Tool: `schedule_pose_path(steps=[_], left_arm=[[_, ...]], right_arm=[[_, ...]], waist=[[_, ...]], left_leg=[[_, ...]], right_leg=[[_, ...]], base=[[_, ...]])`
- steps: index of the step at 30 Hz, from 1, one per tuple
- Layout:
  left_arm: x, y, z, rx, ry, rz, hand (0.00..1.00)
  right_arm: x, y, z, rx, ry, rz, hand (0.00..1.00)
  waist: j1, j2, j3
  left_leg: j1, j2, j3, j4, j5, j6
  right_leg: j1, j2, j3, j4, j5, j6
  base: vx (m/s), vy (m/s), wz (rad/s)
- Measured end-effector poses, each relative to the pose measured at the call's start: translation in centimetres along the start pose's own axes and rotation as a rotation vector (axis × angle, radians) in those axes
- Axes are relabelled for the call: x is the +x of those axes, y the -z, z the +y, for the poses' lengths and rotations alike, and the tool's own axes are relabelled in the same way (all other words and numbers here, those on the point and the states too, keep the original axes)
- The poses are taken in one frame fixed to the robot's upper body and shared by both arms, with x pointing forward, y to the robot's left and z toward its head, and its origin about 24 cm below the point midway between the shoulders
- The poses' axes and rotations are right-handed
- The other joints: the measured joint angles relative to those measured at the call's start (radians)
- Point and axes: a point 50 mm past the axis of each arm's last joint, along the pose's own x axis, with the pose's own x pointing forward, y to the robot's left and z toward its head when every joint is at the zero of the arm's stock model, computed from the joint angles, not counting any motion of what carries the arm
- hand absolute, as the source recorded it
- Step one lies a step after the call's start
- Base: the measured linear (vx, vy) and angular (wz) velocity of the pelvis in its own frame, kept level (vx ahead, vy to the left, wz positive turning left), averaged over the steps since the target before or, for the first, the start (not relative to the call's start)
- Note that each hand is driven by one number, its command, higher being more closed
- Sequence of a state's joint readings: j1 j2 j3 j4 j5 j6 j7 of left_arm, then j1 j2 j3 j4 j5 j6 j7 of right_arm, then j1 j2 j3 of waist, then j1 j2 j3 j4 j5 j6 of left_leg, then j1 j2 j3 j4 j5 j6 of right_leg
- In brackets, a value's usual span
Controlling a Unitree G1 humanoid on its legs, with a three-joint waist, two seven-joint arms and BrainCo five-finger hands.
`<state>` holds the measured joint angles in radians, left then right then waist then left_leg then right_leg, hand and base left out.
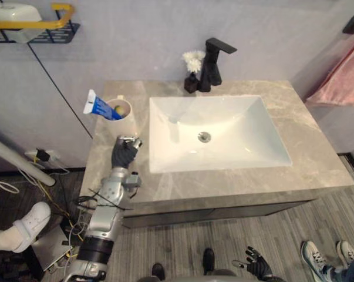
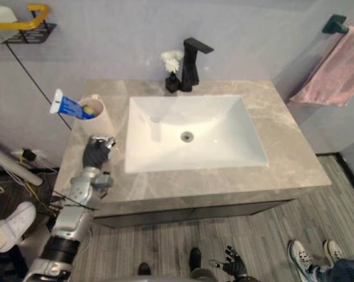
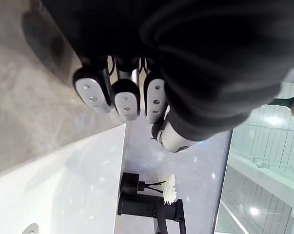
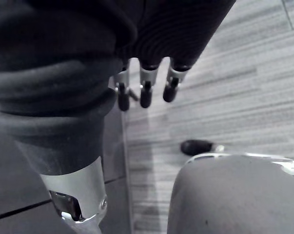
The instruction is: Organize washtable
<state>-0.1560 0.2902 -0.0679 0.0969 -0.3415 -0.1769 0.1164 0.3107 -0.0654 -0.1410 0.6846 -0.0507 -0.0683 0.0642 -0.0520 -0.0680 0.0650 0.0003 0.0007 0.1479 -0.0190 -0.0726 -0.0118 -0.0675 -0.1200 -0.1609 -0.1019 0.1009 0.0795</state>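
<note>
- While the left hand [image 1: 125, 153] hovers over the bench's [image 1: 317, 170] left edge, its fingers seem curled, holding nothing.
- Cup [image 1: 122, 113] with a toothpaste tube [image 1: 99, 107] stands near that edge, just beyond the hand, beside the sink [image 1: 165, 117].
- Right hand [image 1: 256, 265] hangs low over the floor [image 1: 182, 241], fingers relaxed and empty.
</note>
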Motion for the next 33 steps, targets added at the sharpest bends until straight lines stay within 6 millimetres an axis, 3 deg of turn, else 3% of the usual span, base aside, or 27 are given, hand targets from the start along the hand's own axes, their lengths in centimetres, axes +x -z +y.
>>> schedule_pose_path(steps=[7,18,33], left_arm=[[0.8,-0.4,1.1,0.016,-0.038,-0.012,1.00],[1.7,-1.5,3.0,0.066,-0.092,-0.040,1.00],[3.5,-3.2,3.8,0.116,-0.092,-0.084,1.00]], right_arm=[[0.0,0.0,-0.1,0.003,0.003,-0.001,0.00],[0.1,-0.2,-0.1,0.004,0.002,-0.006,0.00],[0.0,-0.2,-0.1,0.006,0.005,-0.006,0.00]], waist=[[-0.004,-0.015,0.008],[-0.014,-0.016,0.009],[-0.020,-0.023,0.014]], left_leg=[[-0.001,0.000,0.003,-0.001,0.000,0.000],[-0.016,0.003,0.029,-0.007,-0.001,-0.001],[-0.041,0.013,0.055,-0.009,-0.002,-0.001]], right_leg=[[-0.003,0.000,0.002,0.000,0.000,0.000],[-0.034,0.005,0.027,0.000,0.002,0.001],[-0.074,0.013,0.053,0.002,0.010,-0.006]], base=[[0.00,0.000,0.00],[-0.01,-0.011,-0.07],[-0.01,-0.020,-0.05]])
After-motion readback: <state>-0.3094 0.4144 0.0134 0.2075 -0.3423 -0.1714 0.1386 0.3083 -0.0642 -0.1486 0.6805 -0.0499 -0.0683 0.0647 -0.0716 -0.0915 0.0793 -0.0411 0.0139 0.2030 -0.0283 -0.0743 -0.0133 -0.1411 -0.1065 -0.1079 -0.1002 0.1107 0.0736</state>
